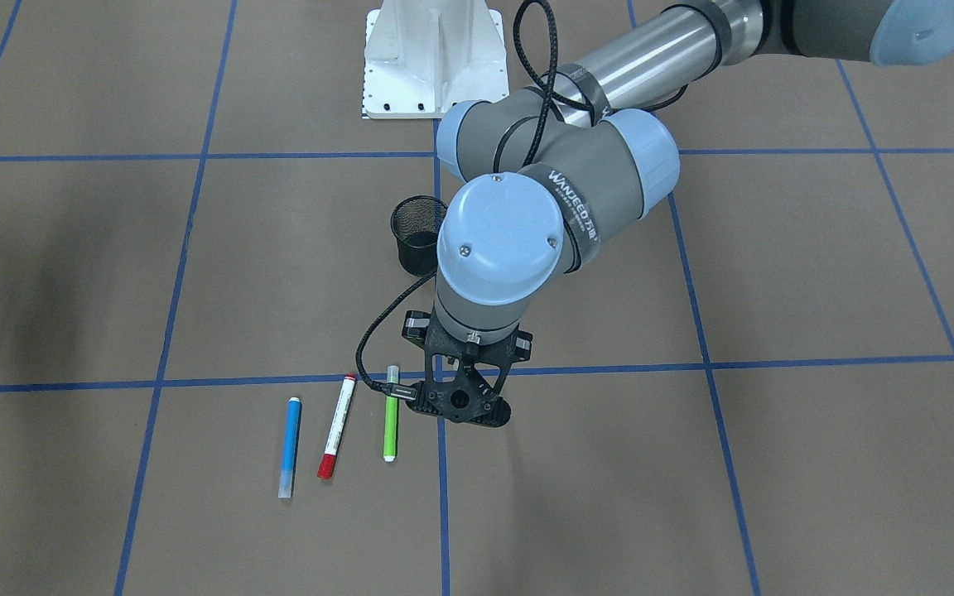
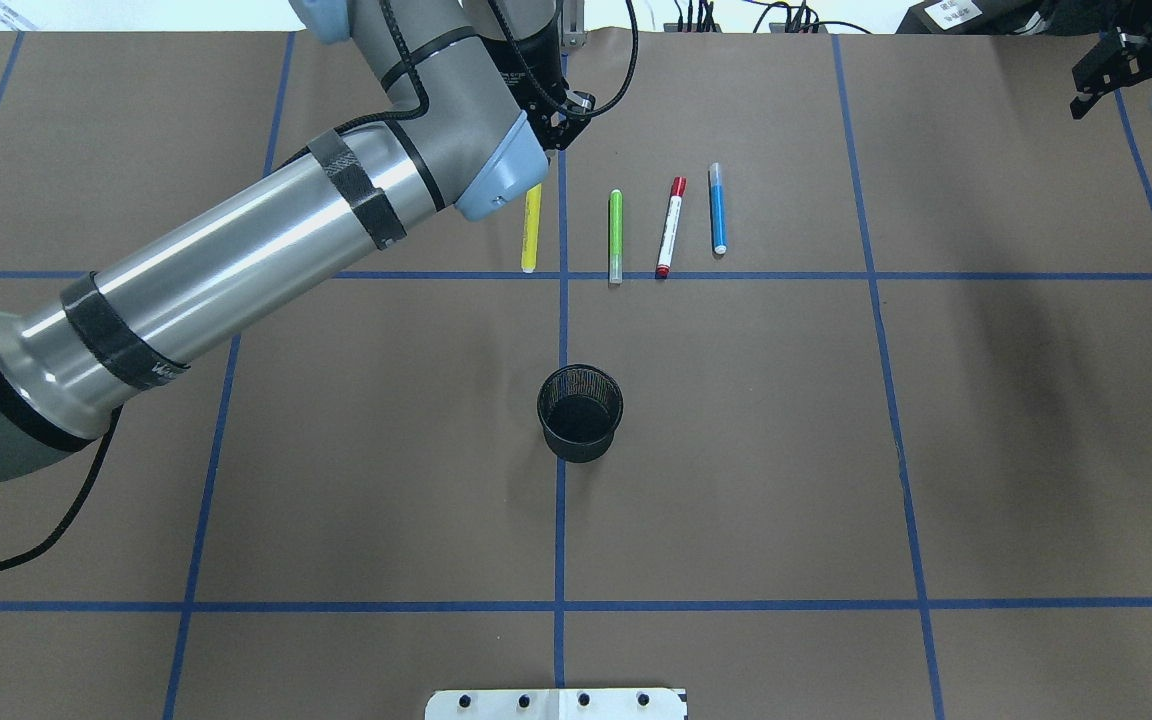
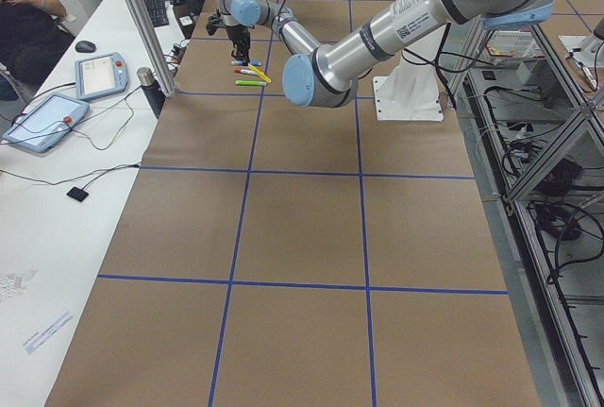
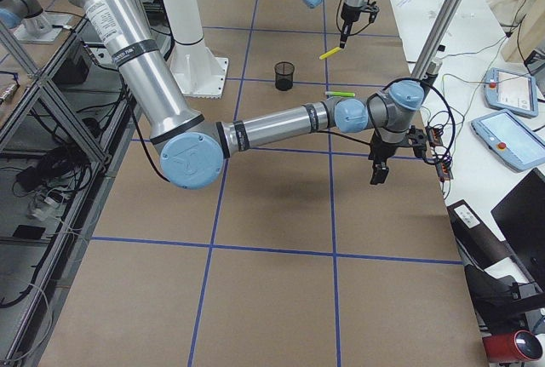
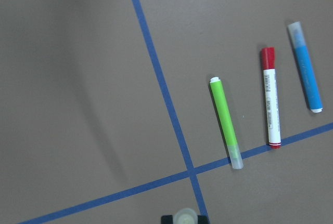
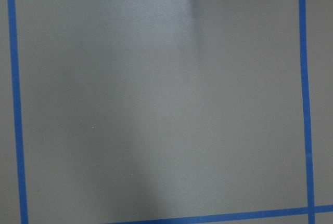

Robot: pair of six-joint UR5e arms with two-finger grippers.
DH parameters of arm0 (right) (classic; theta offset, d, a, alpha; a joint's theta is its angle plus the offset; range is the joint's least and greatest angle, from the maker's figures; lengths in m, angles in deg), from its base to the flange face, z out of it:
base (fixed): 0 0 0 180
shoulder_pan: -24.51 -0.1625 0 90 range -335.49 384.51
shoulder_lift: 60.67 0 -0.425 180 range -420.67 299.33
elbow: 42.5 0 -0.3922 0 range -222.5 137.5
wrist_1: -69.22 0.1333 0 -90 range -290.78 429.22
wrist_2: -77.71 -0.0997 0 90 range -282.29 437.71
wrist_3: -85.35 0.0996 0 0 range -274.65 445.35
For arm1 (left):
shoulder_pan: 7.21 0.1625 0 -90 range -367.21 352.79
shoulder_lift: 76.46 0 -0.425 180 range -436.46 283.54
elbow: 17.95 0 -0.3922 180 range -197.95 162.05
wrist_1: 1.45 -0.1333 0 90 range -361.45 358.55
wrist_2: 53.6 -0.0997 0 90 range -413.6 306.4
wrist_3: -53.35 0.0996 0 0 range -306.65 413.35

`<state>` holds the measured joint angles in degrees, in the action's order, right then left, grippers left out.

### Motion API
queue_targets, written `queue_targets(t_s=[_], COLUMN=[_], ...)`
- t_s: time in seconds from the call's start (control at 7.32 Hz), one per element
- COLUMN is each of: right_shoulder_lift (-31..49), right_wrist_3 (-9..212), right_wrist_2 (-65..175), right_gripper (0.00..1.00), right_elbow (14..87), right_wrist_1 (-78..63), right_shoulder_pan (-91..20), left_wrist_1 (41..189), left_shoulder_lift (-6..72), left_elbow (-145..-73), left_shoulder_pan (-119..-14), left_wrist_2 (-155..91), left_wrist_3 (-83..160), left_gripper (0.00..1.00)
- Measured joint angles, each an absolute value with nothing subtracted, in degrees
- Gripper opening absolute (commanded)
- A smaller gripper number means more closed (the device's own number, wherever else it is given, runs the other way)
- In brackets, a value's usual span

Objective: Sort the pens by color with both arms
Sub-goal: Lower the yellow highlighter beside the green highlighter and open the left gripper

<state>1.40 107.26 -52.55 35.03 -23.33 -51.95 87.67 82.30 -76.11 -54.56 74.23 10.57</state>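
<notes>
- Looking from overhead, the black mesh cup [image 2: 580, 412] is my anchor. The green pen [image 2: 615, 235], red-capped white pen [image 2: 669, 228] and blue pen [image 2: 717, 210] lie in a row beyond it, running off to the robot's right.
- The yellow pen [image 2: 530, 235] shows beyond the cup on its left side. The front view hides it completely behind the left tool [image 1: 462, 407].
- The exterior right view is the giveaway: it hangs tilted from that tool's tip, off the surface [image 2: 836, 450], so the jaws are clamped on one end.
- Left wrist cam catches the other three lying flat and the held pen's end between the fingers.
- The right tool [image 4: 376, 176] hovers way right of the cup. Can't tell how open it is, and its wrist cam shows just bare surface and blue tape [image 6: 14, 104].
</notes>
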Motion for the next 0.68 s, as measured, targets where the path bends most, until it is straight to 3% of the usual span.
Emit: queue_targets(t_s=[0.68], right_shoulder_lift=[1.60], right_wrist_3=[107.32], right_wrist_2=[-52.71], right_gripper=[0.98], right_elbow=[36.30], right_wrist_1=[-23.24], right_shoulder_pan=[-51.95], left_wrist_1=[104.88], left_shoulder_lift=[83.16], left_elbow=[-65.47], left_shoulder_pan=[-51.39], left_wrist_2=[73.83], left_wrist_3=[-3.18], left_gripper=[0.12])
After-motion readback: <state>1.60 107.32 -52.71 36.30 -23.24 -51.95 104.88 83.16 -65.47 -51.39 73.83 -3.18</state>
